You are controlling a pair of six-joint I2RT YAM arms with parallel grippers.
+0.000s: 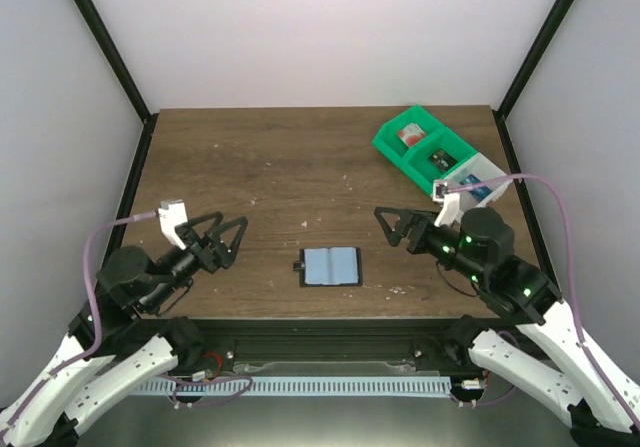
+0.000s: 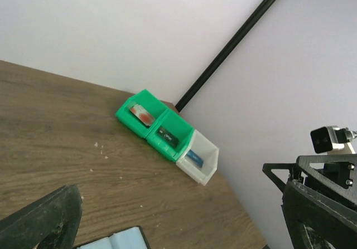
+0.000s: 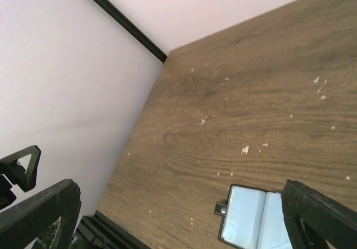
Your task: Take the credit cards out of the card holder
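Holder (image 1: 330, 266) lies open on the desk (image 1: 250, 157) between my left pincer (image 1: 238, 242) and right pincer (image 1: 388, 227), both released, cards (image 1: 409, 135) apparently in the bins (image 1: 385, 147); a careless sweep could shove it off the edge.

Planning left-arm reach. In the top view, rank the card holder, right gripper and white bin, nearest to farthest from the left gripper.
1. card holder, near the table centre, just right of the left gripper.
2. right gripper, beyond the holder, on the right side.
3. white bin, back right, past the right gripper.
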